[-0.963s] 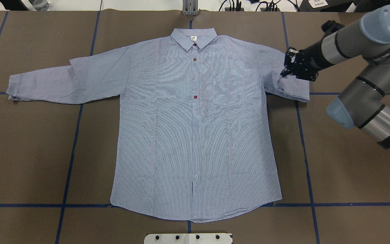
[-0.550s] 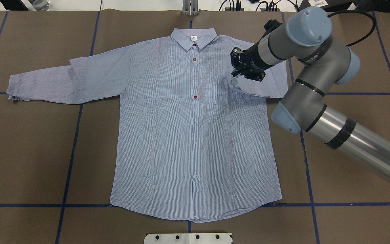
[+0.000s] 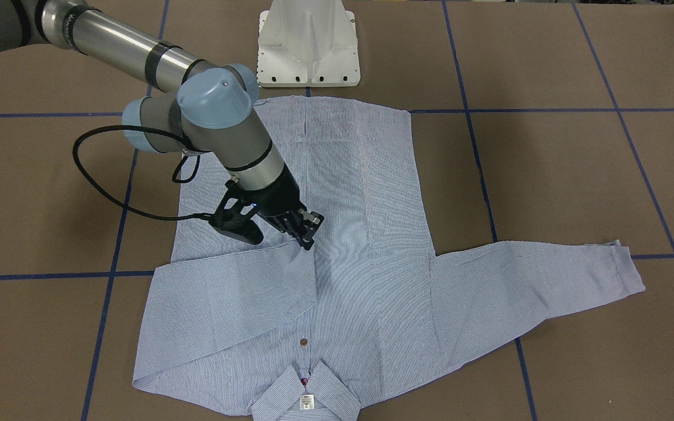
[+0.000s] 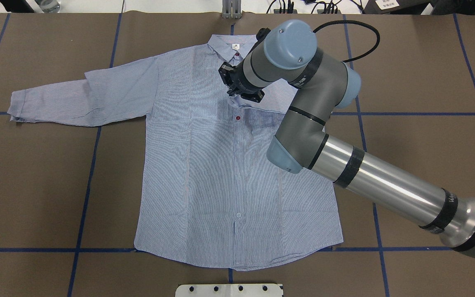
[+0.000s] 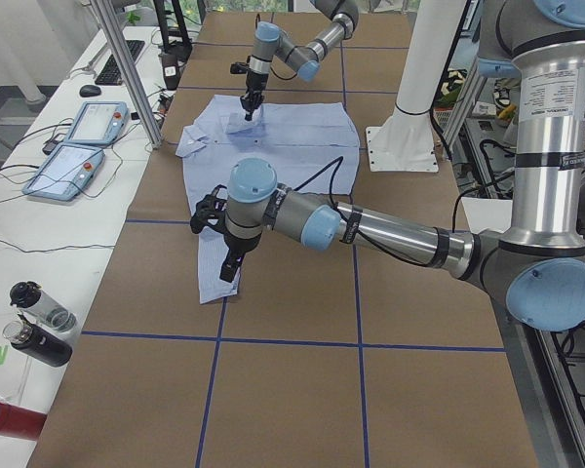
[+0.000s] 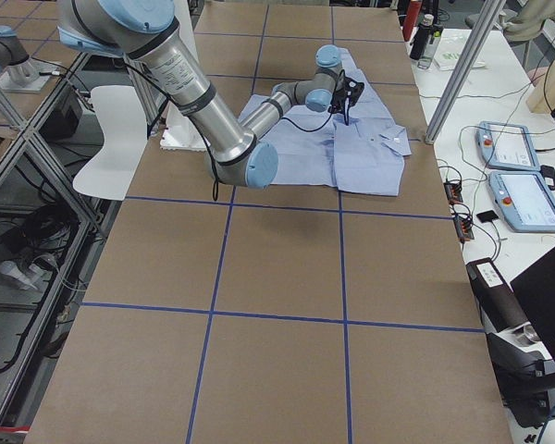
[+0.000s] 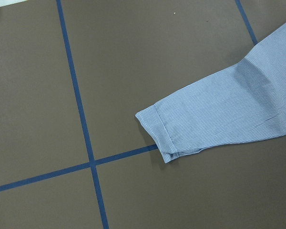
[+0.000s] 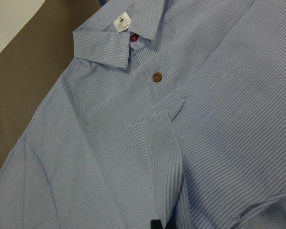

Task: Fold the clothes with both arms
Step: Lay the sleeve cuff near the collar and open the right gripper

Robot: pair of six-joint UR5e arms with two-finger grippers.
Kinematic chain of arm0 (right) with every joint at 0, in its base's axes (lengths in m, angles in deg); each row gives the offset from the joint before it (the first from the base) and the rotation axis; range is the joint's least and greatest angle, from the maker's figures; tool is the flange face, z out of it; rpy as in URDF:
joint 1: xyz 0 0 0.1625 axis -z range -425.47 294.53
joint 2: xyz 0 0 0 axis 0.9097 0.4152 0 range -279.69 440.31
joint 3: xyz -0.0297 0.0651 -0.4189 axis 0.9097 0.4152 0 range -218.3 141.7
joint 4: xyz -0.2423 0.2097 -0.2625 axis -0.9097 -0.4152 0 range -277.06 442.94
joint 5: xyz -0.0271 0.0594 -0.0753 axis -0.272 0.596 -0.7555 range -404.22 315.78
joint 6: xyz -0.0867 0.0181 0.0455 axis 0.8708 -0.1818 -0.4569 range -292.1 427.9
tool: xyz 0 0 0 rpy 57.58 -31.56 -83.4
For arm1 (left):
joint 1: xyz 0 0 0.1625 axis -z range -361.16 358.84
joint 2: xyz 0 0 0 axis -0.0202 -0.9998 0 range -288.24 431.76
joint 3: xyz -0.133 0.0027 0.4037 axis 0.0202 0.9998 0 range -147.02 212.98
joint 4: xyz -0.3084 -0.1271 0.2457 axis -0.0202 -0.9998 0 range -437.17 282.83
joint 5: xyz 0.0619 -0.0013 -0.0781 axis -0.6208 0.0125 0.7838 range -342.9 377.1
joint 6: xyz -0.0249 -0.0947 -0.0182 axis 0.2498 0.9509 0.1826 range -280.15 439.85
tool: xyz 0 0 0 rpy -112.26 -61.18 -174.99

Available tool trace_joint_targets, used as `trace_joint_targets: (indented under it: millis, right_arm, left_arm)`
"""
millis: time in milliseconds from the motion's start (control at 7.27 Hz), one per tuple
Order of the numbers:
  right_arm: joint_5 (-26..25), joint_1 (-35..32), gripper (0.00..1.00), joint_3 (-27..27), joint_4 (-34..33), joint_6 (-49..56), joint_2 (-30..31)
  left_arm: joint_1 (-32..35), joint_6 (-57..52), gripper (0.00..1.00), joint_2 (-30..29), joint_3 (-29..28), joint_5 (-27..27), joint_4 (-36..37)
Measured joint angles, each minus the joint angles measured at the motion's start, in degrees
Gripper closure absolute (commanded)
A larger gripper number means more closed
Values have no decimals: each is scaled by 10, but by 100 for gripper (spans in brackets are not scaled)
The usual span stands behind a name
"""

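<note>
The light blue striped shirt (image 4: 221,173) lies face up and buttoned on the brown table, collar (image 4: 237,45) at the far side. My right gripper (image 4: 233,91) is shut on the right sleeve's cuff (image 3: 302,269) and holds it just above the chest by the button line (image 3: 308,237); the sleeve lies folded across the chest. The right wrist view shows that cuff (image 8: 157,148) hanging below the collar label (image 8: 123,22). The left sleeve (image 4: 76,99) lies stretched out flat. My left gripper (image 5: 226,271) hovers over its cuff (image 7: 157,129), empty, and I cannot tell whether it is open or shut.
The white pedestal base (image 3: 308,47) stands at the shirt's hem side. Blue tape lines (image 4: 85,185) cross the table. Two tablets (image 5: 78,146) and bottles (image 5: 29,327) sit on a side bench. An aluminium post (image 4: 231,10) stands at the far edge.
My right gripper has swept left across the shirt, dragging the right sleeve's cuff from beyond the shoulder to the button line. The sleeve now lies folded over the chest.
</note>
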State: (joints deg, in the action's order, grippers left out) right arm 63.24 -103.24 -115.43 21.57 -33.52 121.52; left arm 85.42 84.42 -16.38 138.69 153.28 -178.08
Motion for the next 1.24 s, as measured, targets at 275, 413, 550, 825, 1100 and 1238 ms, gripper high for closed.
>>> trace_joint_targets:
  millis: [275, 413, 550, 825, 1100, 1238]
  right_arm:
    - [-17, 24, 100, 12, 2, 0, -17]
    - [-25, 31, 100, 20, 3, 0, -26]
    - [-29, 35, 100, 33, 11, 0, -35]
    - [-37, 39, 100, 55, 36, -1, -43]
    - [-42, 39, 30, 81, 43, -4, -61]
    - [-44, 39, 1, 99, 43, -11, -75]
  left_arm:
    - [0, 0, 0, 1, -1, 0, -6]
    - [0, 1, 0, 1, -1, 0, -7]
    - [0, 1, 0, 1, 0, -1, -7]
    - [0, 3, 0, 0, -1, -1, -7]
    - [-4, 5, 0, 0, -1, 0, -7]
    - [-11, 6, 0, -1, -3, 0, -8]
